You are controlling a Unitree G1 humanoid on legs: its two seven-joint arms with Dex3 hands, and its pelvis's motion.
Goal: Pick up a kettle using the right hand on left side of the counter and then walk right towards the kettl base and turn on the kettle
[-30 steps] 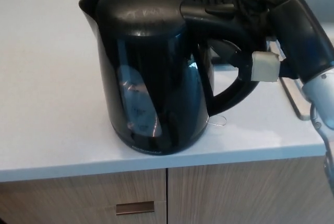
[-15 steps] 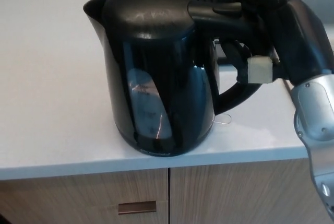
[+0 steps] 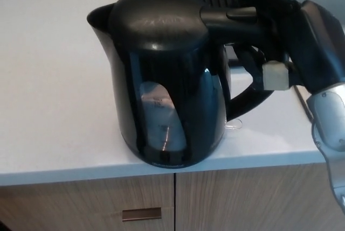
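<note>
The fingers (image 3: 269, 53) of the right hand (image 3: 275, 37) are wrapped around the curved handle (image 3: 253, 93) of the black kettle (image 3: 167, 80), which fills the centre of the frame and sits near the front edge of the pale counter (image 3: 48, 91). The kettle looks rigid, glossy and probably slippery, and its level window (image 3: 161, 120) suggests some water, so it may be top-heavy. The handle, high near the lid (image 3: 156, 18), seems the right hold.
</note>
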